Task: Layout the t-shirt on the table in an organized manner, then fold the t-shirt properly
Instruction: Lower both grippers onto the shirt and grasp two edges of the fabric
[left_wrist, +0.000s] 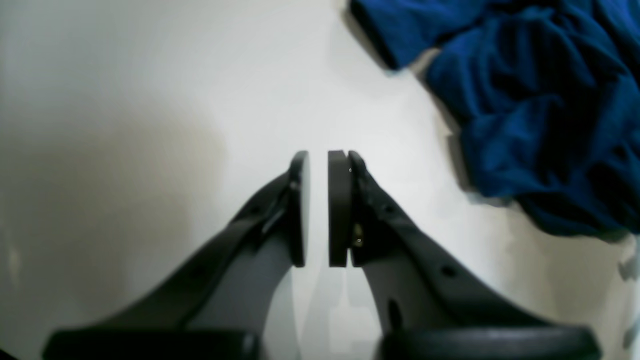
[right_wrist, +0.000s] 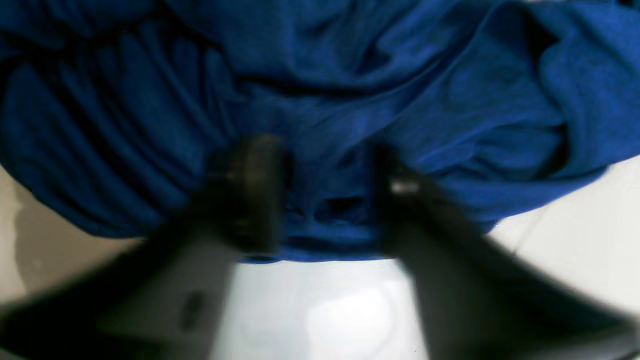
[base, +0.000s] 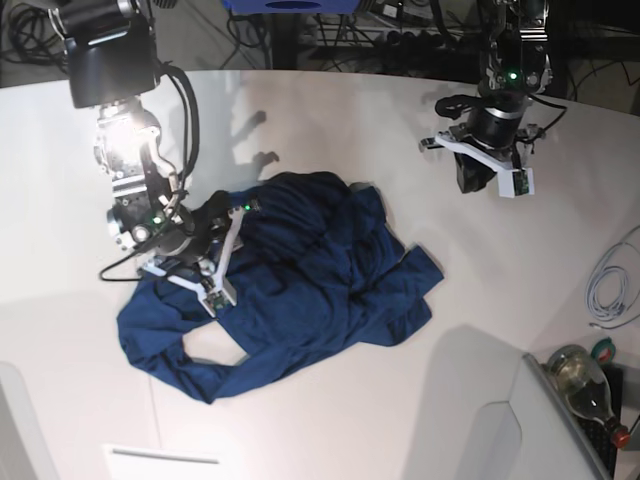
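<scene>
The dark blue t-shirt (base: 300, 290) lies crumpled in a heap on the white table (base: 330, 120), one sleeve trailing toward the near left. My right gripper (base: 238, 212) is down on the heap's left side. In the blurred right wrist view its fingers (right_wrist: 255, 190) stand apart over bunched fabric of the t-shirt (right_wrist: 350, 90), and the gripper (right_wrist: 322, 150) is open. My left gripper (base: 470, 182) hovers over bare table at the far right, well away from the shirt. In its own view the left gripper (left_wrist: 318, 155) shows a narrow gap with nothing in it, and the t-shirt (left_wrist: 540, 110) is at the upper right.
A glass bottle (base: 580, 375) and a white boxy panel (base: 490, 440) sit at the near right corner. A white cable (base: 610, 290) loops at the right edge. Dark cables and gear line the table's curved far edge.
</scene>
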